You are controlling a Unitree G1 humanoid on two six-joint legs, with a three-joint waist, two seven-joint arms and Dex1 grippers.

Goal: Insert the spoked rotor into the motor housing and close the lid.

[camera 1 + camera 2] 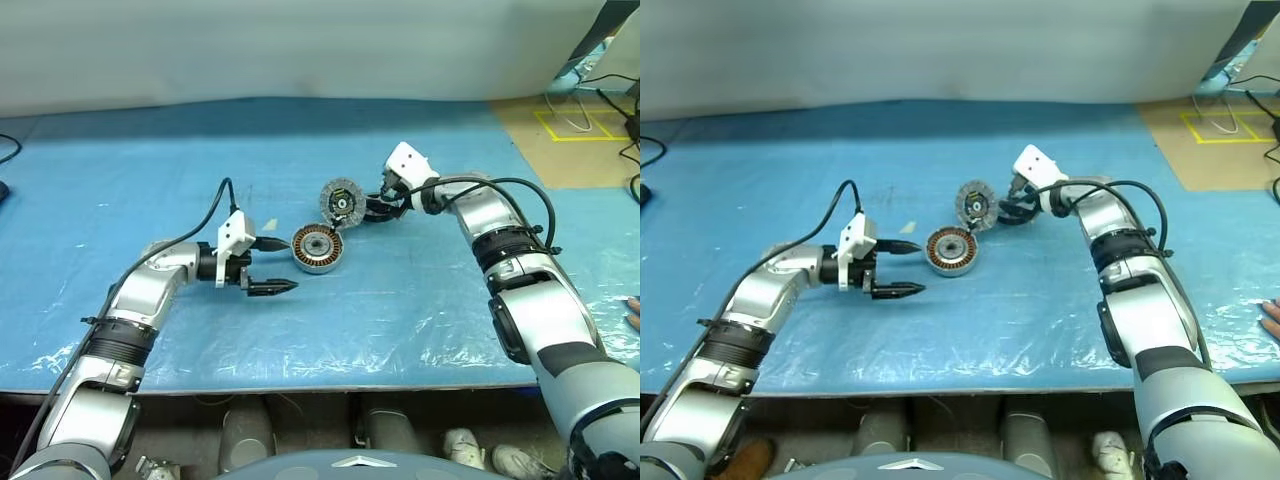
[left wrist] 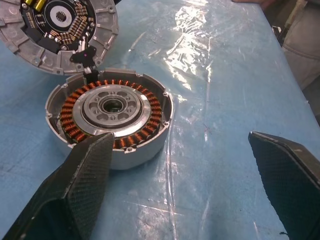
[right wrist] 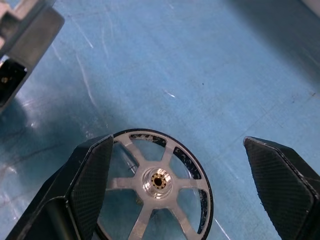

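Head view, housing: the short round silver-grey motor housing (image 1: 317, 248) with copper-brown windings sits open on the blue plastic-covered table (image 1: 400, 300).
Head view, lid: the round grey ribbed lid (image 1: 340, 201) with black centre stands tilted just behind the housing.
Head view, my claws: my left gripper (image 1: 272, 266) lies beside the housing, fingers apart; my right gripper (image 1: 378, 208) is next to the lid.
Left wrist view: my fingers (image 2: 82, 172) are spread wide, holding nothing; housing and lid lie ahead, lid edge at the housing rim.
Right wrist view: my right fingers (image 3: 90, 175) gape wide, gripping nothing; the small silver spoked rotor (image 3: 157, 182) with dark rim lies flat on the table between them.
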